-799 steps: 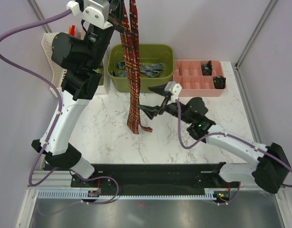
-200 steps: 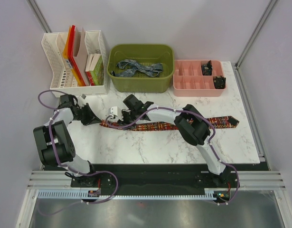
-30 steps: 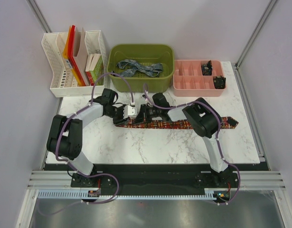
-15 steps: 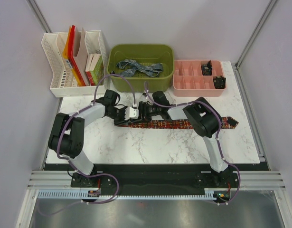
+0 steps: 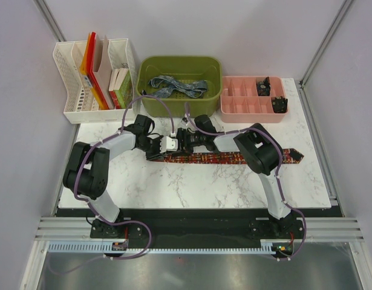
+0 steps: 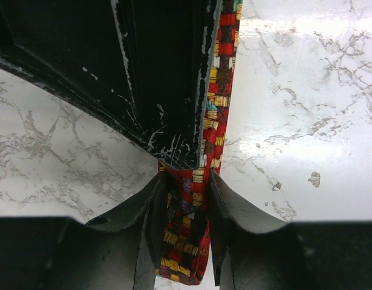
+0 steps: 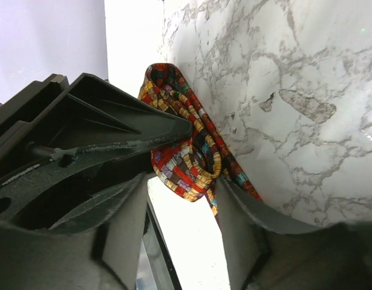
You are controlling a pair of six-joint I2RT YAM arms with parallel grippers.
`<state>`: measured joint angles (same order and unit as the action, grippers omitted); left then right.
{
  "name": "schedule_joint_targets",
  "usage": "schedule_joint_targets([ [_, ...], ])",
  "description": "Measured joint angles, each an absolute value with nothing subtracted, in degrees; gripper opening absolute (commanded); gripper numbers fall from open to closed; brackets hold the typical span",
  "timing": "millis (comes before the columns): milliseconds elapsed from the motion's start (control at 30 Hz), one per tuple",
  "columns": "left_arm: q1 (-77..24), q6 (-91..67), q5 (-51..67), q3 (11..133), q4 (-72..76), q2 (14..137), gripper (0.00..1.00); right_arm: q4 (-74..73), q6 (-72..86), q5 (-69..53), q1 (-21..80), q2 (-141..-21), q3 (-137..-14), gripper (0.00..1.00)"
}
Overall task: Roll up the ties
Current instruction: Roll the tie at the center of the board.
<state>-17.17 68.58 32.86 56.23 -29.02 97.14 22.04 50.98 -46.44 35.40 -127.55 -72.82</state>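
Note:
A red, orange and dark patterned tie (image 5: pixel 234 159) lies flat across the table, its pointed end at the right. Its left end is curled into a small roll (image 7: pixel 187 162). My left gripper (image 5: pixel 150 148) (image 6: pixel 186 176) is shut on that rolled end, with fabric filling the gap between the fingers. My right gripper (image 5: pixel 163 151) (image 7: pixel 182 181) faces it from the right, half open. The roll sits at its tips against one finger (image 7: pixel 234 199), with daylight beside the other. A blue-grey tie (image 5: pixel 173 86) lies in the green bin (image 5: pixel 213 103).
A white file rack (image 5: pixel 68 106) with folders stands at the back left. A pink compartment tray (image 5: pixel 240 112) with small dark items is at the back right. The two grippers are crowded tip to tip just in front of the bin.
My right gripper has begun to close on the roll. My left gripper has closed in on the rolled end. Both arms have come down a long way.

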Motion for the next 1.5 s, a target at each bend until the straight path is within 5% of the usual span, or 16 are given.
schedule_joint_targets([
  [300,-17.4,66.3,31.5,56.2,-27.4,97.1,0.43,18.1,48.6,-44.9,35.4,-127.6,-74.0,0.17],
  [500,-17.4,65.1,31.1,56.2,-27.1,97.1,0.56,13.7,43.6,-43.3,35.4,-128.6,-75.8,0.03],
  [1000,-7.5,69.3,34.8,58.8,-33.9,95.0,0.66,9.1,37.5,-43.0,35.4,-129.1,-78.3,0.00],
  [1300,-7.6,72.0,36.7,59.5,-37.7,95.7,0.40,8.3,36.5,-43.0,35.5,-129.1,-78.7,0.00],
  [1500,-9.1,72.0,38.2,61.1,-38.3,95.7,0.37,8.0,36.2,-43.0,35.6,-129.1,-78.9,0.00],
])
